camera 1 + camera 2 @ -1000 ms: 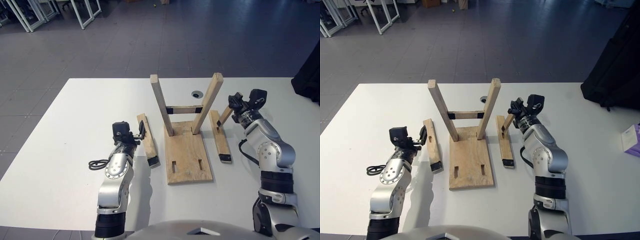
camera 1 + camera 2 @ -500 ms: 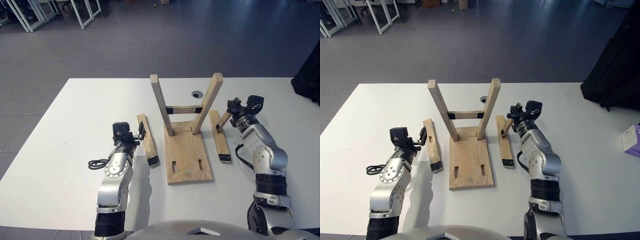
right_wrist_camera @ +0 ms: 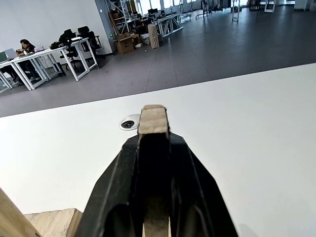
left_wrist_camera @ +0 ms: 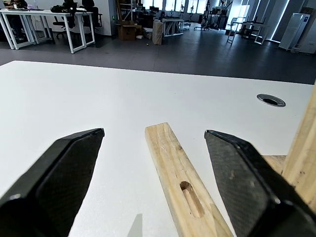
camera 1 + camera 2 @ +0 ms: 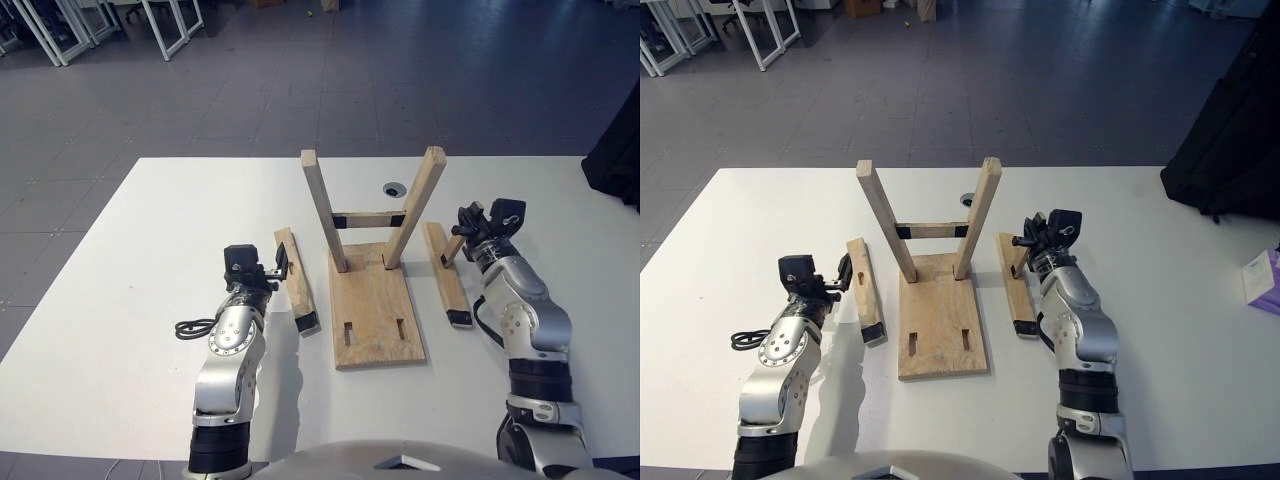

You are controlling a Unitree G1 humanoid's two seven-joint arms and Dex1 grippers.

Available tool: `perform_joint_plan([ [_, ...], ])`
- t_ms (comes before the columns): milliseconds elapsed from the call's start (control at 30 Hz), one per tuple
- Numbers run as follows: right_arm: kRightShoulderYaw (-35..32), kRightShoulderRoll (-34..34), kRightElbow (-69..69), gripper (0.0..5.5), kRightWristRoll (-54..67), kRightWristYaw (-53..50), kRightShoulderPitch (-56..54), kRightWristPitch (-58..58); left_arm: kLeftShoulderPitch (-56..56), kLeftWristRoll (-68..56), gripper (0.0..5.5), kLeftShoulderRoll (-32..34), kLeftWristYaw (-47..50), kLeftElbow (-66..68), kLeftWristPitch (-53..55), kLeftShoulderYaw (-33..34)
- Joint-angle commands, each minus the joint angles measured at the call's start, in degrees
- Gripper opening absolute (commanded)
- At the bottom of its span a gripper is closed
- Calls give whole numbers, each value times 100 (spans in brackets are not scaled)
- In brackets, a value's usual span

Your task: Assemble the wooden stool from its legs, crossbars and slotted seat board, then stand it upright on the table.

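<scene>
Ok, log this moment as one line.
left gripper: open near loose leg | right gripper: shut on crossbar | seat board: flat, leg pair slotted in

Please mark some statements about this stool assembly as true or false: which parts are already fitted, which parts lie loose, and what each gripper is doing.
1. Two legs stand in the seat board, joined by a crossbar. True.
2. The left gripper is shut on a leg. False: it is open, and the left loose leg lies on the table just ahead of it.
3. The right gripper holds a short wooden bar. True.
4. The seat board stands upright on four legs. False: it lies flat, and its two near slots are empty.
5. The right loose leg lies flat beside the seat board. True.
</scene>
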Motion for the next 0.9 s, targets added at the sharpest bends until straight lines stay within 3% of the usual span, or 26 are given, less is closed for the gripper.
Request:
perform_joint_plan([
  [33, 121, 35, 610, 41, -406, -14, 565, -329, -57, 89, 377, -33, 43, 28, 81, -42],
  [300, 218, 184, 1518, 41, -726, 18, 1150, -1205, -87, 121, 377, -36, 9, 22, 146, -50],
  [700, 7, -47, 983, 41, -1128, -299, 607, -1481, -105, 132, 377, -34, -3, 80, 142, -66],
  [900, -13, -73, 520, 178, -1105, -172, 536, -1134, -49, 139, 377, -47, 11, 33, 152, -48],
])
